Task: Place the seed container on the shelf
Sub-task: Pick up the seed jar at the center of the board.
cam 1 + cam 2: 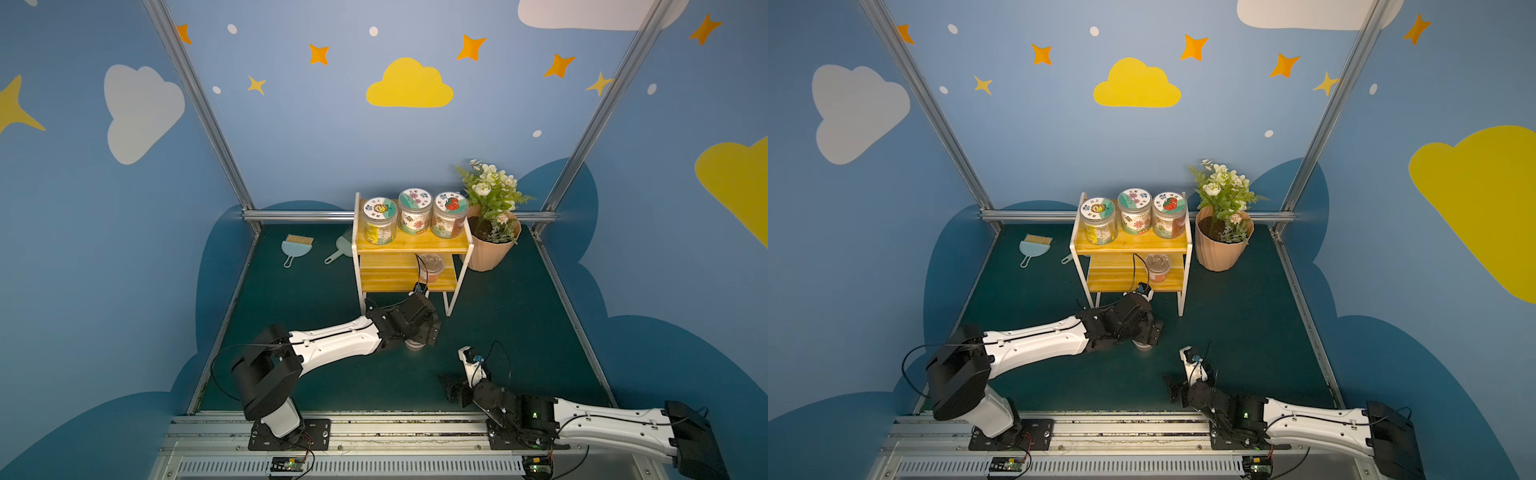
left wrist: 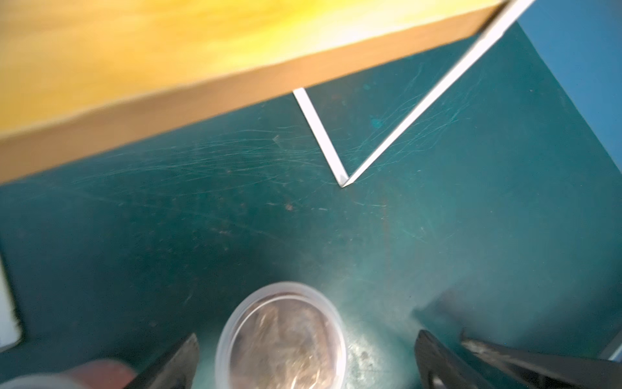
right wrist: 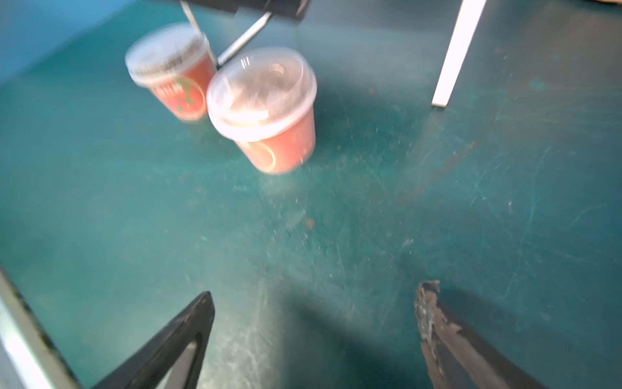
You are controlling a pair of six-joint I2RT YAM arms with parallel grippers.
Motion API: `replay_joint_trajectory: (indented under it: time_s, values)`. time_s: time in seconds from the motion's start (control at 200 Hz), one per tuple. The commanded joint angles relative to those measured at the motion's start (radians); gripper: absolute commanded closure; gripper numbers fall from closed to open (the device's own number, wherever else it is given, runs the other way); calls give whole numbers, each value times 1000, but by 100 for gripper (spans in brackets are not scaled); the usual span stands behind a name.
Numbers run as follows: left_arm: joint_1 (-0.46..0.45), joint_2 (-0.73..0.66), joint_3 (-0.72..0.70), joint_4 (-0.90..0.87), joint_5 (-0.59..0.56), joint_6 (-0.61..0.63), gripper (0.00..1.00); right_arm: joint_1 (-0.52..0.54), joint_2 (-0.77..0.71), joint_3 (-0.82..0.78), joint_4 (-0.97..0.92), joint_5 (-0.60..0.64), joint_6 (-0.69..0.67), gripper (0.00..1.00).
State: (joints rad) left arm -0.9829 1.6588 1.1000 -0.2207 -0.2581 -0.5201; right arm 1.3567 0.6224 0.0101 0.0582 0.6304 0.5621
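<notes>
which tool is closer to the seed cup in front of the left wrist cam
Left. The left tool is open just above the seed cup, its fingers on either side of it. The right tool, also open, hangs over bare mat, apart from the cup.

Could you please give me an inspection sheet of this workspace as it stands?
Surface: green mat, scratched and specked.
Job's things: two lidded cups upright on the mat before the shelf; third cup on its lower board.
Clutter: three jars atop the shelf; brush, dustpan, flower pot beside it.
Pincers: left pincer open astride one cup; right pincer open over the mat.
Cables: black cable loops free by the left arm.
Surroundings: blue walls with clouds, stars.
</notes>
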Motion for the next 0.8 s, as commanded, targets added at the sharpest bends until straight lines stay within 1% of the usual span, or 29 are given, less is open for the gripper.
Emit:
replay_joint_trajectory:
  time_s: [0.0,0.105,0.185,0.255,0.415,0.501,0.576,0.681,0.746,0.766,0.796]
  values:
    - [1,48,25,8,35,26,0,5,87,-21,161,-37,-38,5]
    - [2,74,37,8,37,17,0,3,202,-9,225,-53,-37,5]
    - [0,81,35,3,29,4,0,-5,301,16,248,-53,-5,5]
    - [1,77,28,1,18,-1,0,-8,396,39,301,-73,-17,5]
    - [11,70,11,1,15,-8,0,-11,678,109,464,-115,-36,5]
    - [16,74,8,0,26,-9,0,-8,826,130,611,-115,-52,5]
    - [18,77,9,-4,30,-7,0,4,931,116,785,-64,-22,5]
    - [24,76,10,-5,41,-7,0,23,1088,39,1133,7,-67,5]
    - [27,80,11,1,54,-8,0,28,1223,10,1337,18,-99,5]
    - [30,82,11,3,59,-8,0,34,1257,15,1352,33,-74,5]
    - [31,86,10,7,67,-7,0,38,1279,26,1351,34,-85,5]
